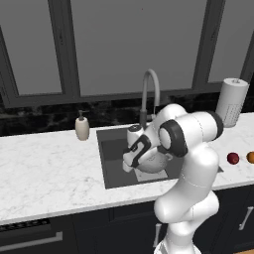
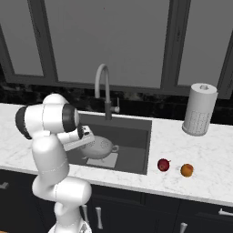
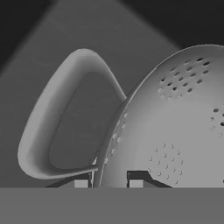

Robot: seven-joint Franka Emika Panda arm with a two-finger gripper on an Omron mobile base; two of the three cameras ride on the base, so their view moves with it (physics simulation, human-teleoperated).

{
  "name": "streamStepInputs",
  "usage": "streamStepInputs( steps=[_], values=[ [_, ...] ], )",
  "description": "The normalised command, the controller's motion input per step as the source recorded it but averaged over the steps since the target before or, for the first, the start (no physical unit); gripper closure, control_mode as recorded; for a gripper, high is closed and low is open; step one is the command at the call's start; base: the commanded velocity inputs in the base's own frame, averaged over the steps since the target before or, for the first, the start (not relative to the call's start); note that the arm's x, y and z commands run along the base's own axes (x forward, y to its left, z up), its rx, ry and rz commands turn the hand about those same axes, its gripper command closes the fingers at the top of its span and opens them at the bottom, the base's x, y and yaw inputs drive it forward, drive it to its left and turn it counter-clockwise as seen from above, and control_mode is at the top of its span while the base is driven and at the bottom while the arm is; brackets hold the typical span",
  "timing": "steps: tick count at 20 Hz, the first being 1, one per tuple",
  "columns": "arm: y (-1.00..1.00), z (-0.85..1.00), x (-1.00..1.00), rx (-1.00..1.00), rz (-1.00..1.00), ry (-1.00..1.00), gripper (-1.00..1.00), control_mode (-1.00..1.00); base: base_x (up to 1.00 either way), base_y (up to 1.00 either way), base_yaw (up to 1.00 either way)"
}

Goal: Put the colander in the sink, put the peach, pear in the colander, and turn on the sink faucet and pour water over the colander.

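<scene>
The tool (image 3: 108,183) is clamping the colander's (image 3: 175,127) rim beside its handle, inside the sink (image 2: 136,150). My arm is hiding part of the colander. The pear (image 2: 163,164) and peach (image 2: 186,170) are sitting on the tabletop (image 2: 191,154).

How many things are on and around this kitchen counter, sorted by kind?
Fruit: 2, the pear and the peach
Colander: 1
Sink faucet: 1
Soap bottle: 1
Paper-towel roll: 1
Total: 6
</scene>
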Motion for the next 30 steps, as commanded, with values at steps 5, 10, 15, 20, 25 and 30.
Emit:
streamStepInputs(
  steps=[5,10,15,20,25,30],
  values=[
    [-0.03,-0.17,0.32,0.00,-0.03,0.00,1.00,-1.00,0.00,0.00,0.00],
    [-0.01,-0.14,0.38,0.00,0.00,0.00,1.00,-1.00,0.00,0.00,0.00],
    [-0.02,-0.20,0.40,0.00,0.00,0.00,1.00,-1.00,0.00,0.00,0.00],
    [-0.10,-0.37,0.38,0.00,0.00,0.00,1.00,-1.00,0.00,0.00,0.00],
    [-0.05,-0.41,0.32,-0.02,0.00,0.00,1.00,-1.00,0.00,0.00,0.00],
    [-0.09,-0.04,0.08,-0.01,-0.04,0.00,1.00,-1.00,0.00,0.00,0.00]
  ],
)
